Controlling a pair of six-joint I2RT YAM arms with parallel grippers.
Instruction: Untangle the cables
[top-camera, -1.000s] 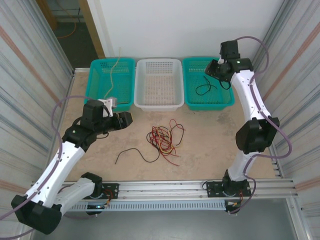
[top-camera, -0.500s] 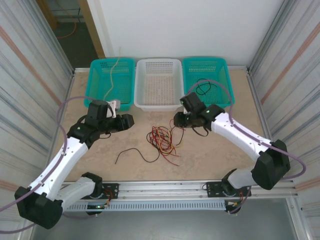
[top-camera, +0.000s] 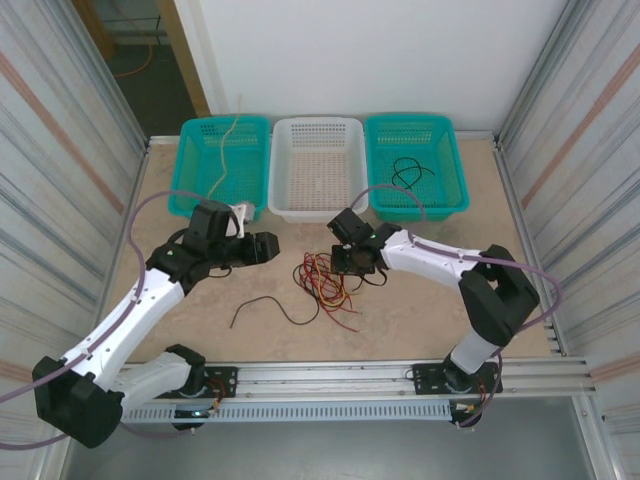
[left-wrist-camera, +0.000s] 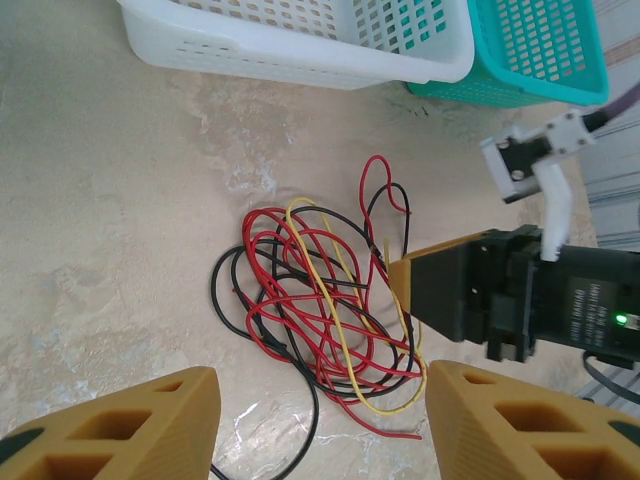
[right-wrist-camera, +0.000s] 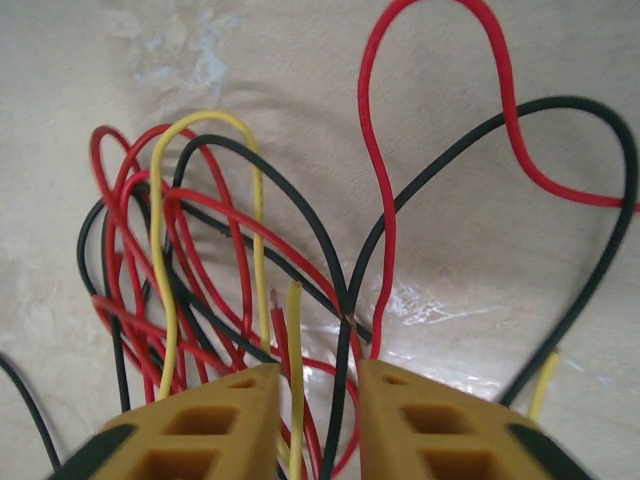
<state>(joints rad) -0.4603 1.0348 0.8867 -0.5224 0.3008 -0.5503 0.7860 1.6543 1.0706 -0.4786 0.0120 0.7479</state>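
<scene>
Low in the right wrist frame the right fingers (right-wrist-camera: 200, 425) stand narrowly apart around strands of the cables (top-camera: 322, 280) tangled mid-frame on the table (top-camera: 420, 290), grip impossible to tell, the left fingers (left-wrist-camera: 130, 420) spread wide, bare; farther back, the upper-left teal basket (top-camera: 215, 120) holds a pale cable (top-camera: 234, 128), the upper-right teal basket (top-camera: 458, 170) a black cable (top-camera: 408, 176).

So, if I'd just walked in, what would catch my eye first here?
The knot of red, black and yellow cables in the middle of the table stands out first. The right pincer sits at its edge, fingers either side of a yellow strand. Along the far edge, a white basket sits between the left teal basket and the right teal basket.
</scene>
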